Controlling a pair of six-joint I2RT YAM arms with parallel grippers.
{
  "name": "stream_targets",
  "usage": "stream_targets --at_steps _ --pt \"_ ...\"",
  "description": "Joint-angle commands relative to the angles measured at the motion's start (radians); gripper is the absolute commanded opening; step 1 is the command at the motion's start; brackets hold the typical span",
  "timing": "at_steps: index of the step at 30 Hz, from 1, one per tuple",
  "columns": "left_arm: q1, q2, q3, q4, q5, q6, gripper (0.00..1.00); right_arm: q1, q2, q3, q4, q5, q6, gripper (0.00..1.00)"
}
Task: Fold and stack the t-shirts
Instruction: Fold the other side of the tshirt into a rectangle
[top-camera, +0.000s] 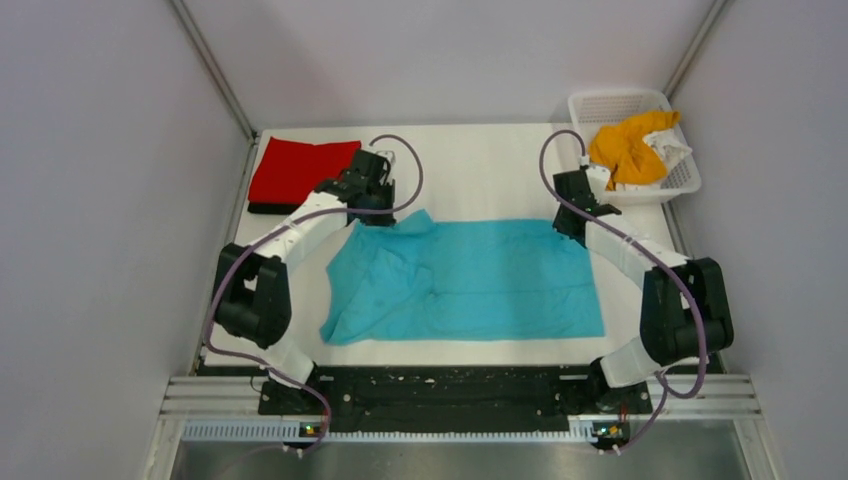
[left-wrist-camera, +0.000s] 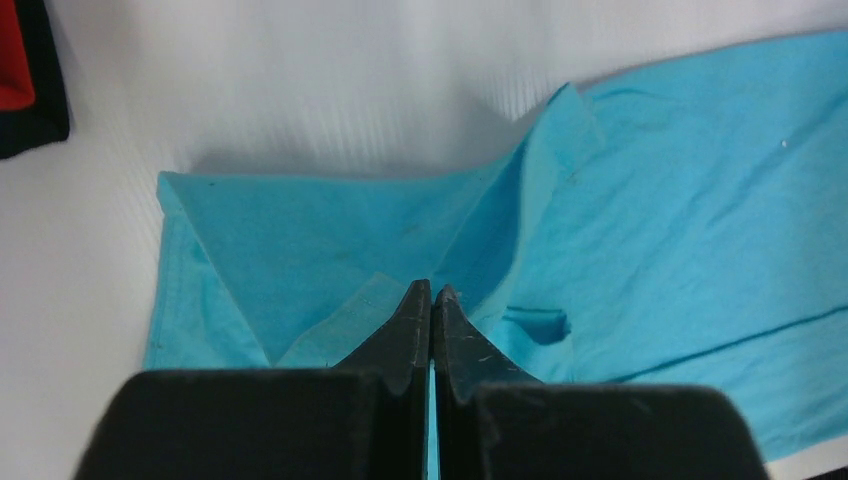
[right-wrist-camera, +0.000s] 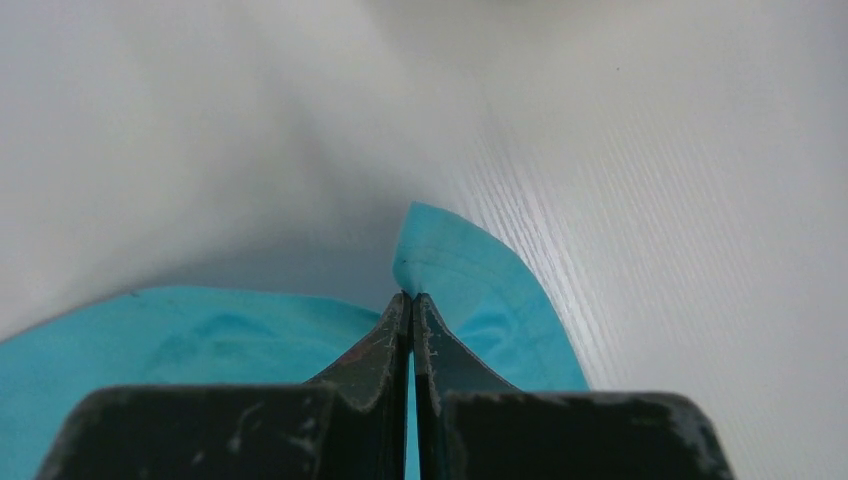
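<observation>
A turquoise t-shirt (top-camera: 480, 280) lies spread across the middle of the white table, its left part rumpled and folded over. My left gripper (top-camera: 372, 212) is shut on its far left edge; in the left wrist view the jaws (left-wrist-camera: 432, 292) pinch turquoise cloth (left-wrist-camera: 640, 200). My right gripper (top-camera: 570, 225) is shut on the far right corner; in the right wrist view the jaws (right-wrist-camera: 408, 296) pinch the turquoise corner (right-wrist-camera: 450, 250). A folded red t-shirt (top-camera: 298, 168) lies on a black one at the far left. Orange (top-camera: 628, 145) and white (top-camera: 668, 152) t-shirts sit in the basket.
A white plastic mesh basket (top-camera: 600, 104) stands at the far right corner of the table. The red and black cloth (left-wrist-camera: 22, 80) shows at the left edge of the left wrist view. Grey walls enclose the table (top-camera: 480, 160) on three sides.
</observation>
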Motion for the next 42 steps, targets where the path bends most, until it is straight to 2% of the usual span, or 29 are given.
stream_targets --at_steps 1,13,23,30,32,33,35,36,37,38,40,42 --pt "-0.027 -0.145 -0.095 0.052 -0.036 -0.037 0.00 0.006 -0.114 -0.045 0.022 -0.068 -0.045 0.00" --pt "-0.112 -0.457 -0.335 0.031 -0.150 -0.130 0.00 0.006 -0.248 -0.096 -0.038 -0.065 -0.081 0.00" --pt "-0.167 -0.619 -0.495 -0.023 -0.203 -0.224 0.00 0.006 -0.361 -0.185 -0.062 -0.090 -0.068 0.00" --pt "-0.181 -0.708 -0.597 -0.060 -0.189 -0.259 0.00 0.006 -0.395 -0.257 -0.069 -0.135 -0.033 0.03" --pt "-0.187 -0.702 -0.623 -0.047 -0.148 -0.283 0.03 0.006 -0.394 -0.274 -0.102 -0.118 -0.011 0.04" --pt "-0.192 -0.699 -0.640 -0.036 -0.121 -0.298 0.08 0.006 -0.394 -0.282 -0.126 -0.104 0.011 0.06" --pt "-0.207 -0.701 -0.690 -0.025 -0.081 -0.343 0.16 0.006 -0.409 -0.299 -0.183 -0.075 0.055 0.14" --pt "-0.213 -0.705 -0.711 -0.040 -0.069 -0.371 0.18 0.006 -0.419 -0.304 -0.218 -0.063 0.082 0.25" --pt "-0.219 -0.716 -0.728 -0.066 -0.068 -0.406 0.23 0.006 -0.432 -0.310 -0.256 -0.052 0.111 0.43" --pt "-0.227 -0.736 -0.744 -0.101 -0.071 -0.436 0.28 0.005 -0.448 -0.316 -0.286 -0.049 0.130 0.55" --pt "-0.240 -0.794 -0.761 -0.173 -0.060 -0.507 0.46 0.006 -0.497 -0.332 -0.337 -0.056 0.157 0.64" --pt "-0.258 -0.885 -0.765 -0.196 0.029 -0.529 0.62 0.006 -0.558 -0.345 -0.364 -0.073 0.163 0.70"
